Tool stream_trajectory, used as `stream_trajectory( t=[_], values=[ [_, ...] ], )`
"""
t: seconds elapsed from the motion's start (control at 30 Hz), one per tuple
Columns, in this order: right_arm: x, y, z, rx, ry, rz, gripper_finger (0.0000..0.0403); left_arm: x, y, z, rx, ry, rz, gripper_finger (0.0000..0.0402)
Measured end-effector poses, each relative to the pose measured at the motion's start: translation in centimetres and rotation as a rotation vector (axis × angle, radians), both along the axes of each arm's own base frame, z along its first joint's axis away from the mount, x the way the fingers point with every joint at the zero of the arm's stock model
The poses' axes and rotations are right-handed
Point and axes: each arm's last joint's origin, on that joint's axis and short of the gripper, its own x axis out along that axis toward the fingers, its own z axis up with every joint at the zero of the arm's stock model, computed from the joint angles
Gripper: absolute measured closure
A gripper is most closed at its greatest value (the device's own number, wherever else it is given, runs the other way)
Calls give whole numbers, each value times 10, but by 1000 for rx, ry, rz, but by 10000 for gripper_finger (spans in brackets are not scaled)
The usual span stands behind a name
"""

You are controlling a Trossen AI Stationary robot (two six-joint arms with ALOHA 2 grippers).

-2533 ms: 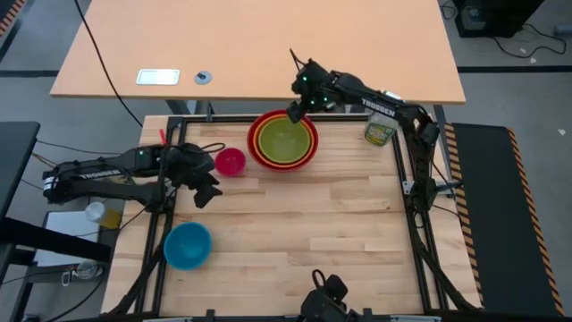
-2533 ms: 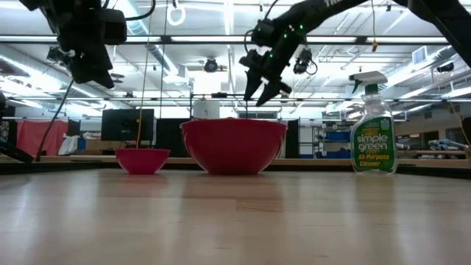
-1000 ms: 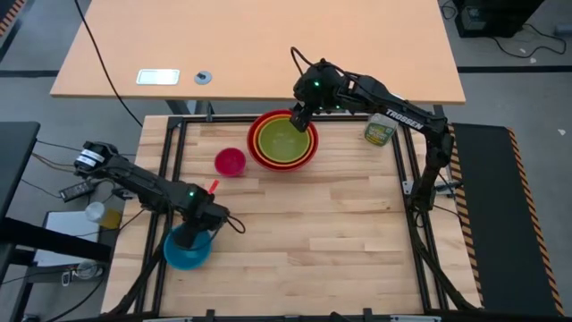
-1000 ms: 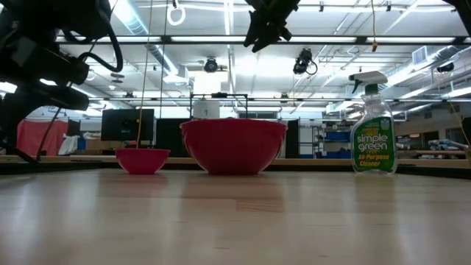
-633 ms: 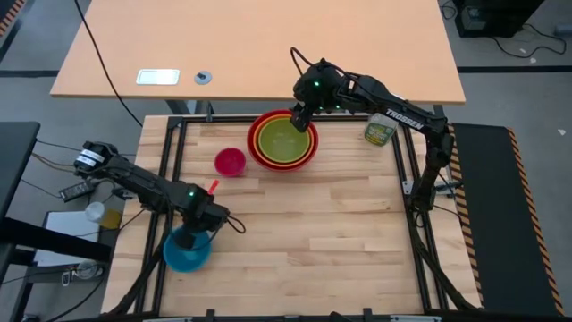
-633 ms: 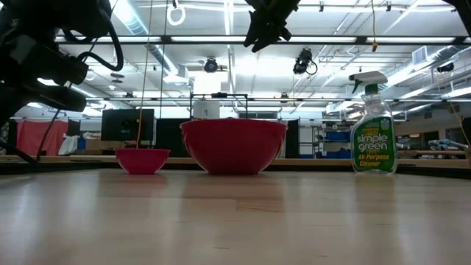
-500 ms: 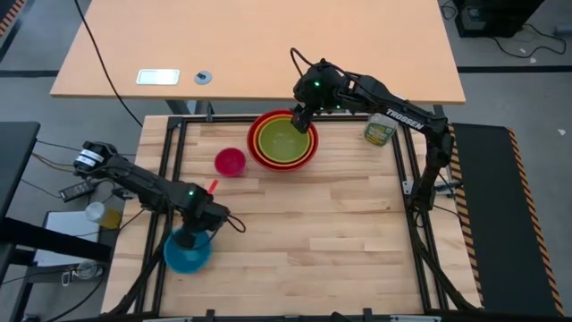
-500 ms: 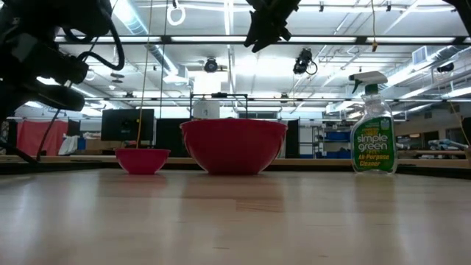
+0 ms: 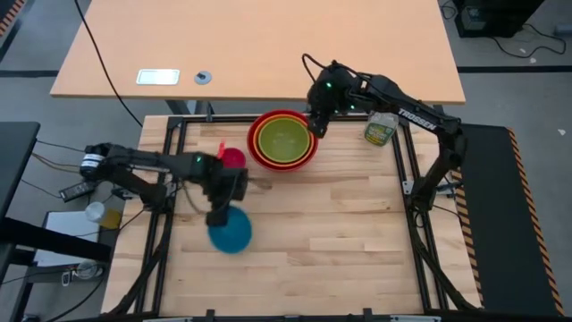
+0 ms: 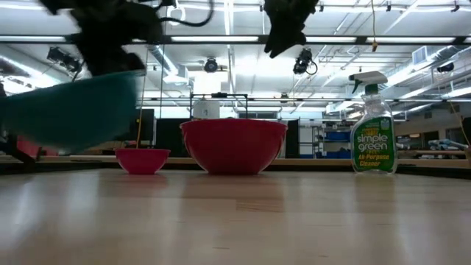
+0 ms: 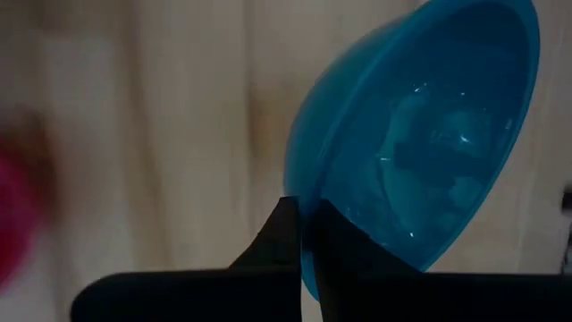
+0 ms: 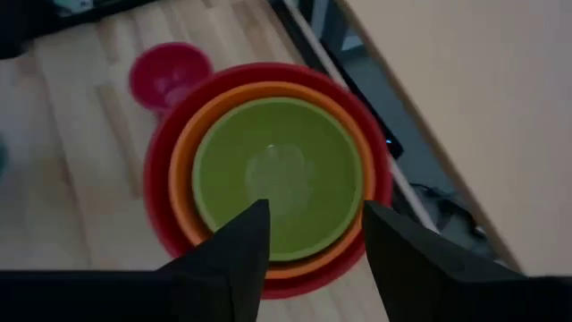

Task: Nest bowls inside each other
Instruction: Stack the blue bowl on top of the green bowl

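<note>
The blue bowl hangs in the air over the left half of the table, held by my left gripper, which is shut on it. In the low view the blue bowl is well above the tabletop. The pink bowl rests on its base just left of the stack. The green bowl sits inside the orange bowl, and that sits inside the red bowl, at the far middle. My right gripper hovers open above the stack's right rim. My left gripper pinches the blue bowl's rim with one finger inside the bowl and one outside. The fingers come from above, pointing steeply down. The bowl hangs below them, tilted and lifted clear of the table.
A clear spray bottle stands at the far right, beside the right arm. Bare wood lies across the table's near half and right side. A black frame edges the tabletop.
My left gripper is slightly lower than at first and has shifted toward the table's middle. It has carried the blue bowl up off the table, and the bowl now hangs tilted. My right gripper has shifted slightly toward the table's right edge.
</note>
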Motion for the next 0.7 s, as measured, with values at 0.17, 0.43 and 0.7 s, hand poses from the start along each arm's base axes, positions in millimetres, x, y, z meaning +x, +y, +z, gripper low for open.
stream_trajectory(
  t=[0.17,0.43,0.7],
  values=[
    [-22,12,-15,22,-45,-19,229,39,33,24,20,-78,87,395],
    [-76,42,-45,103,-74,-97,233,94,98,58,17,-161,249,395],
    [-118,74,-69,205,-115,-173,233,120,179,72,32,-206,407,395]
  ],
)
